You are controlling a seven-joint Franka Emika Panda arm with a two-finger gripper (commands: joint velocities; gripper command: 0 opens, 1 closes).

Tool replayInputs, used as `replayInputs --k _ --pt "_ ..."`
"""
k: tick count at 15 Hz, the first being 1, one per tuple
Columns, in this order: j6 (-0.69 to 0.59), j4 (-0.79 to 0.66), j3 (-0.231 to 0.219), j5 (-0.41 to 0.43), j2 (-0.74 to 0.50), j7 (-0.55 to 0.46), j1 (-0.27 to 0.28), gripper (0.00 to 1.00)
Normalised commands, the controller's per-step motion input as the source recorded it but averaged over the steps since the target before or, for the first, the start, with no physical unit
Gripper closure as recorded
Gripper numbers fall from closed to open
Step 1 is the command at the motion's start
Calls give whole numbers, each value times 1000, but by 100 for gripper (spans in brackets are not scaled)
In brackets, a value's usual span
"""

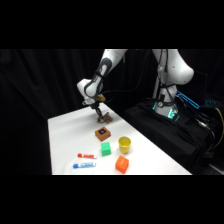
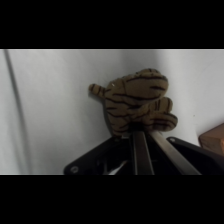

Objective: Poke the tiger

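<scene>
The tiger [image 1: 105, 119] is a small lumpy tan toy with dark stripes, lying on the white table [image 1: 70, 135] near its far edge. In the wrist view the tiger [image 2: 135, 100] fills the middle of the picture. My gripper [image 1: 99, 112] comes down from above onto the toy. Seen from the wrist, the gripper [image 2: 138, 134] has its two fingers nearly together, and their tip meets the tiger's lower side. The tiger is held between them.
In front of the tiger stands a brown cube with a blue top mark [image 1: 103, 133], its corner also showing at the wrist view's right edge [image 2: 214, 141]. Nearer the front are a green block [image 1: 105, 149], a yellow cup [image 1: 124, 145], an orange block [image 1: 122, 163], and red [image 1: 86, 156] and blue [image 1: 84, 165] markers.
</scene>
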Motion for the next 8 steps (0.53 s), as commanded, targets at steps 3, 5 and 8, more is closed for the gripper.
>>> replayInputs --k 3,5,8 --pt "-225 56 -9 -72 -286 -20 -58 94" --pt "-273 -8 -19 -76 -425 4 -23 94" --pt "-311 15 -28 -78 -412 47 18 94"
